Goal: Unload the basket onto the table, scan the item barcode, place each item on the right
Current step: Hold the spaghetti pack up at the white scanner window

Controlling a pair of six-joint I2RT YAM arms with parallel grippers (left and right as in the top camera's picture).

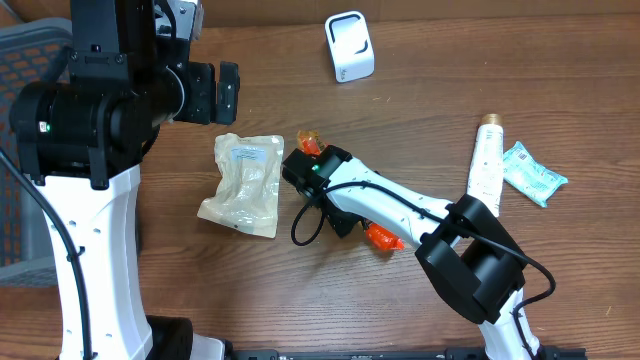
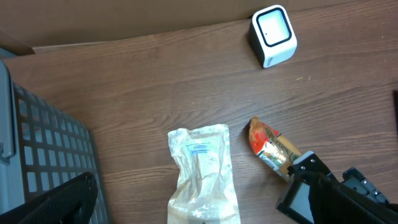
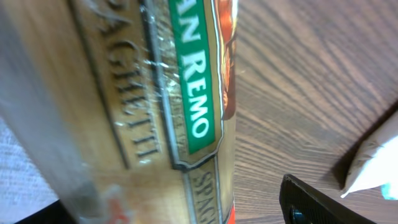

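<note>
Orange pack (image 2: 271, 148) of spaghetti lies flat on the counter (image 1: 430, 110), mid-scene and slanted, its far end pointing left of the scanner (image 1: 349, 46). Probably the item to be scanned.

Right gripper (image 1: 300, 166) reaches in over the pack from the near right. In the wrist view one finger (image 3: 314, 202) stands off the pack's edge with bare wood between. So the jaws are parted and nothing is held. The other finger is mostly hidden by the pack. The printed label side faces the wrist camera. No barcode shows there, so it may be underneath; cannot tell.

Left gripper (image 1: 215, 91) hangs at far left, jaws wide, empty, clear of the middle.

Scanner stands far centre, alone, its window visible from above.

Room:
- Bare wood between pack and scanner, so the straight path looks open.
- Pouch (image 1: 243, 183) lies just left of the right gripper, which crowds any leftward move or regrasp.
- Tube (image 1: 486, 165) and teal packet (image 1: 533, 173) lie to the right, touching or nearly so. The tube's near end is close to the right arm's elbow; a swing could brush it.
- Basket (image 2: 43, 155) sits at the left edge, well apart from the pack.
</note>
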